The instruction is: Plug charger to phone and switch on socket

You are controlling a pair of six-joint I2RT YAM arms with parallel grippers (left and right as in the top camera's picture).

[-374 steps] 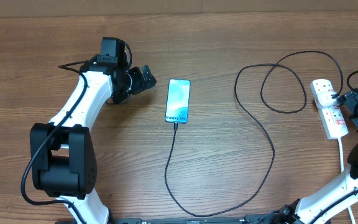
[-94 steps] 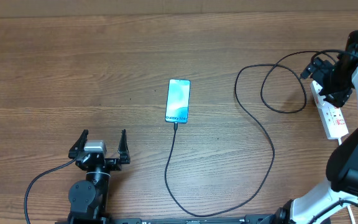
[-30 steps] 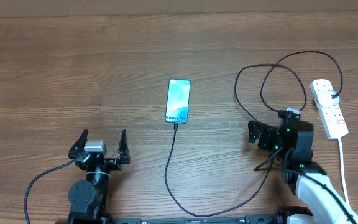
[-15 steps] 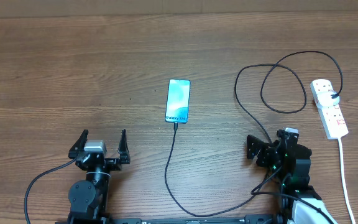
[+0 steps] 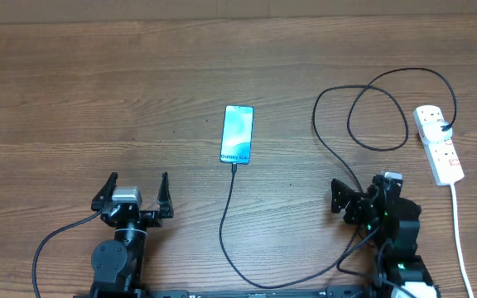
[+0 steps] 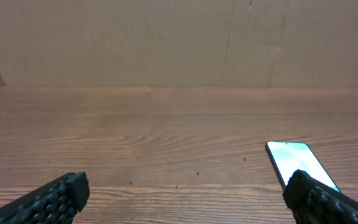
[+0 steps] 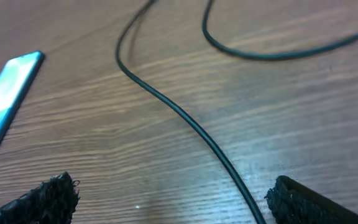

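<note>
Right arm has pulled back from the white elongated power strip [image 5: 440, 151] and now sits low at 5 o'clock. The left arm has pulled back too; the phone and the cable lie as they did before.

Right gripper [image 5: 363, 186] has its jaws spread wide with nothing between them. In the wrist view the right gripper [image 7: 171, 190] shows only bare wood and cable between its black ribbed fingertips [image 7: 58, 190].

Left gripper [image 5: 137, 180] is parked at 7 o'clock, jaws fully apart and empty. Its wrist view shows the same, left gripper [image 6: 186, 185] over plain tabletop.

Slim rectangular smartphone with a lit light-blue screen [image 5: 237, 133] lies flat near centre, a touch toward 12 o'clock. It shows at 4 o'clock in the left wrist view [image 6: 297, 163] and at 9 o'clock in the right wrist view [image 7: 8, 99].

Long thin black charger cable [image 5: 224, 217] meets the phone's 6 o'clock edge. It drops to the near edge, swings up past the right gripper and loops at 2 o'clock to a black plug on the strip's 12 o'clock end. It crosses the right wrist view diagonally [image 7: 185, 121].

Power strip lies at 3 o'clock on the brown wooden table [image 5: 73, 83], its white cord [image 5: 457, 223] trailing toward 5 o'clock. Its switch position is too small to read.
</note>
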